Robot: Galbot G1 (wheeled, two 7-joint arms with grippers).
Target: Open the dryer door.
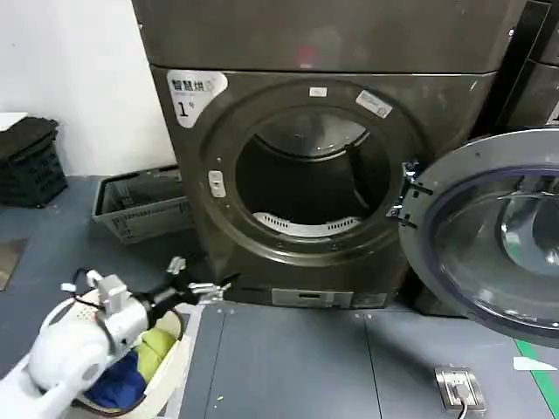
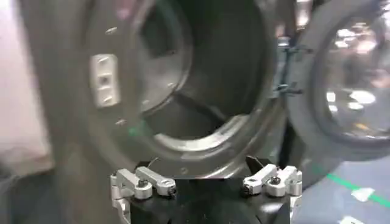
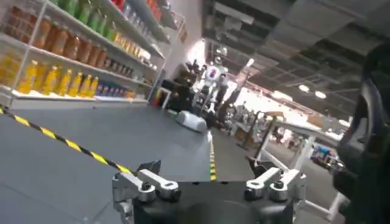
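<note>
Dryer door (image 1: 502,236) hangs swung wide at the right of the dryer (image 1: 349,52), drum exposed; left gripper (image 1: 199,286), fingers spread and empty, sits low left, well apart.

Right gripper (image 3: 207,182) is spread wide too, empty.

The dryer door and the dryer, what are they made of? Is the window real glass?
The dryer door, swung open to the right, shows a dark grey matte inner face, probably plastic. Its round window looks like tinted glass or clear plastic: it is see-through with bright reflections. The dryer has a bronze-grey body with a soft sheen, likely painted metal. Its drum looks like shiny bare metal.
</note>
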